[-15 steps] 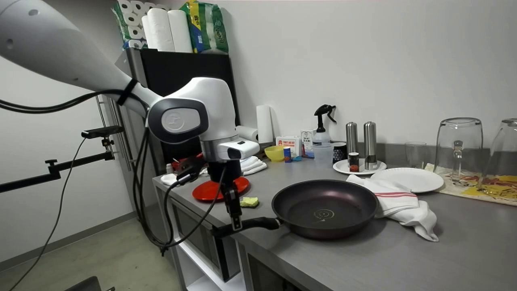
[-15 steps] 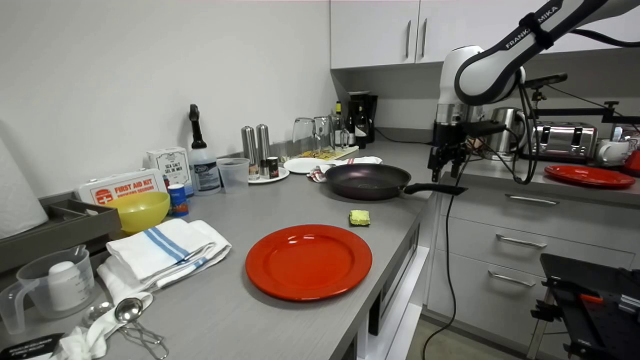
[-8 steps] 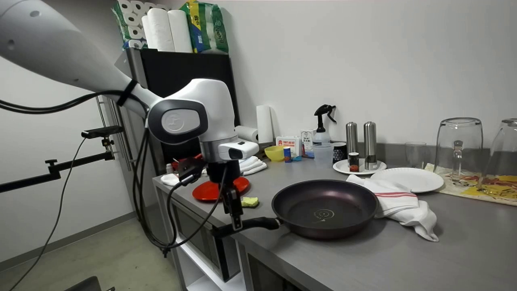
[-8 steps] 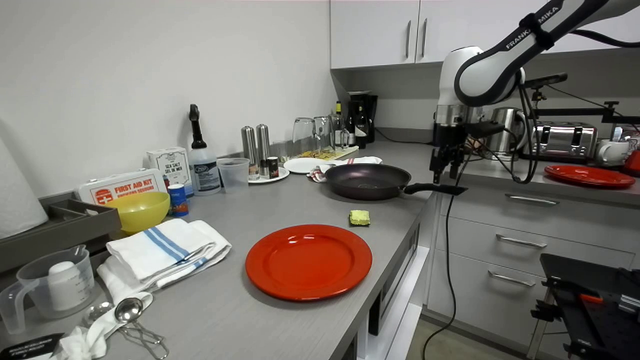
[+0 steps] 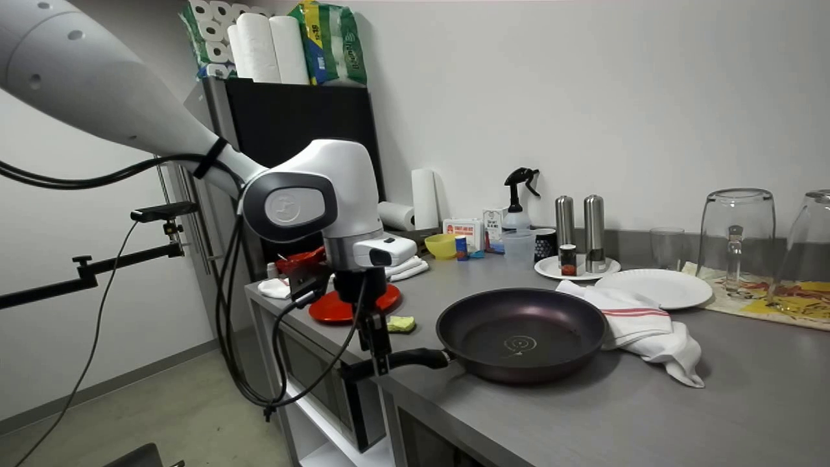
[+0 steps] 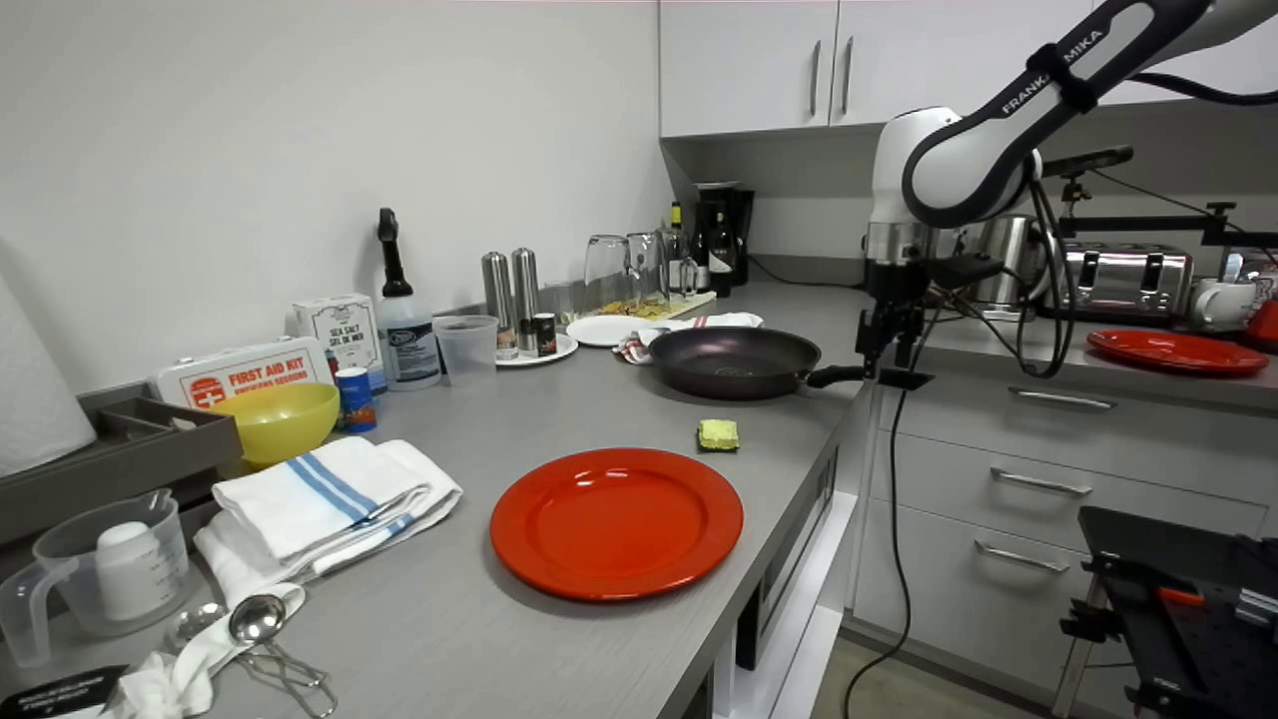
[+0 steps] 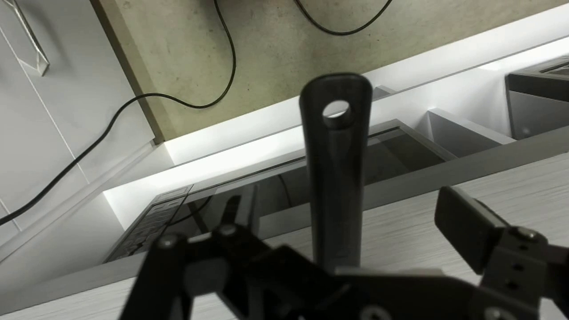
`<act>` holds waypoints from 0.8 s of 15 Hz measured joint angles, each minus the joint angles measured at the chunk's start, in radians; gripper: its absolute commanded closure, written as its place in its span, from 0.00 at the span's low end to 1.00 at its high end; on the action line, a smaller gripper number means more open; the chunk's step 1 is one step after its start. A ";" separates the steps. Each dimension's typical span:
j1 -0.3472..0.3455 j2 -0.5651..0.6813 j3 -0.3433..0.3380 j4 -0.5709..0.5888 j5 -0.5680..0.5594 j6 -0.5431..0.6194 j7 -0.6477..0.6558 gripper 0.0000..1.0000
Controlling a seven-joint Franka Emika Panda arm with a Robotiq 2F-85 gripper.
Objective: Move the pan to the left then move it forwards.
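The large dark frying pan [image 5: 519, 340] rests on the grey counter in both exterior views, and it also shows here [image 6: 734, 361]. Its long black handle [image 5: 418, 358] sticks out past the counter's front edge. My gripper [image 5: 381, 366] is at the outer part of the handle, pointing down. In an exterior view the gripper [image 6: 889, 361] has a finger in front of the handle. In the wrist view my gripper [image 7: 353, 218] is open, with the handle [image 7: 335, 178] between its two spread fingers, with visible gaps on both sides. The pan's body is out of the wrist view.
A white towel [image 5: 639, 324] touches or nearly touches the pan's far side. A yellow sponge [image 6: 718, 434] and a flat red plate [image 6: 617, 524] lie along the counter. White plates [image 5: 655, 288], metal grinders [image 5: 593, 230] and glass jars [image 5: 738, 243] stand toward the wall.
My gripper has moved down, so its fingers now reach lower around the handle. The arm has lowered with it. The pan and the other objects have not moved.
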 measured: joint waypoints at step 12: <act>0.003 0.019 0.000 0.001 -0.006 0.024 0.000 0.93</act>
